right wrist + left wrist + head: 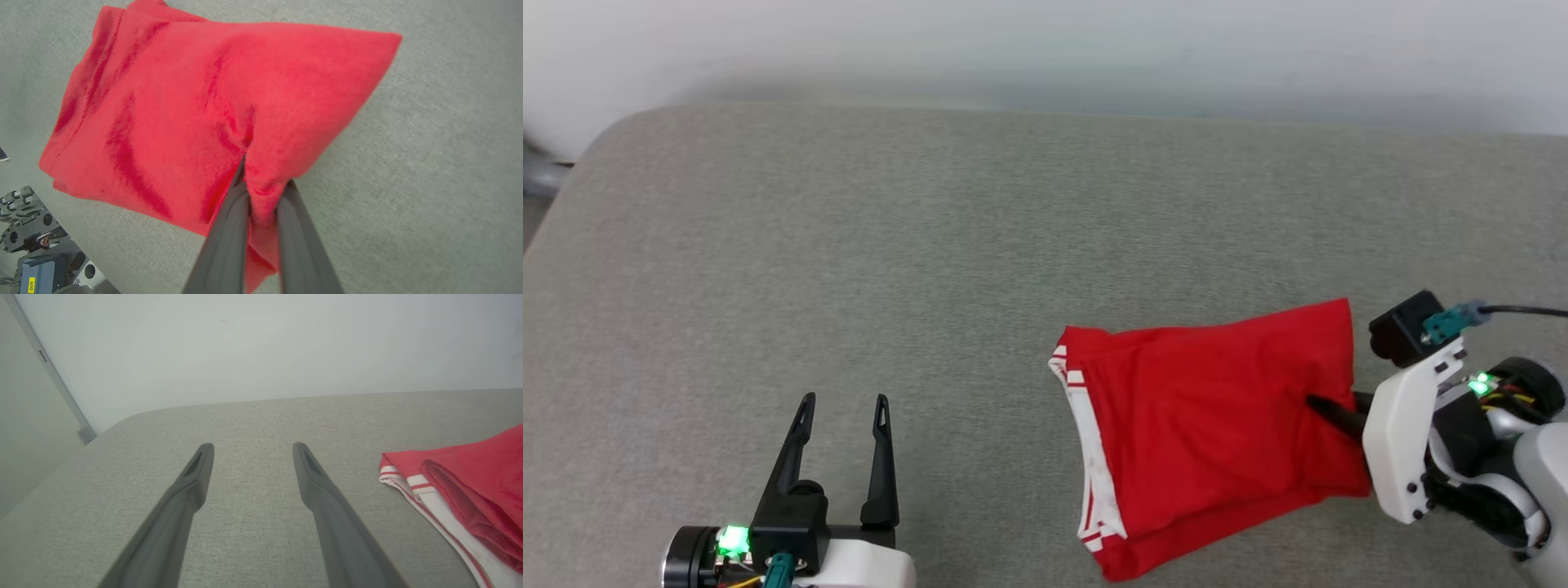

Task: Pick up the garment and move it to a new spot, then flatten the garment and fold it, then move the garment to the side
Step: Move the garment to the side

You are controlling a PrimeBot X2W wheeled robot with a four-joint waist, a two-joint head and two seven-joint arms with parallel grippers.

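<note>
Fingers of the right gripper [264, 183] pinched on the right edge of the folded shirt [1209, 416], at the right of the grey surface [849, 245], those of the left gripper [844, 408] spread and idle; looked to be at the last step, moving it aside, and next needed a low drag keeping the fold.

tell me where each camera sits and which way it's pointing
Head view: high, looking down on the grey cushion; left gripper open at lower left, right gripper pinching the folded garment.
Left wrist view: low, along its spread fingers toward the wall.
Right wrist view: down its fingers onto the garment.
All three share the garment.
</note>
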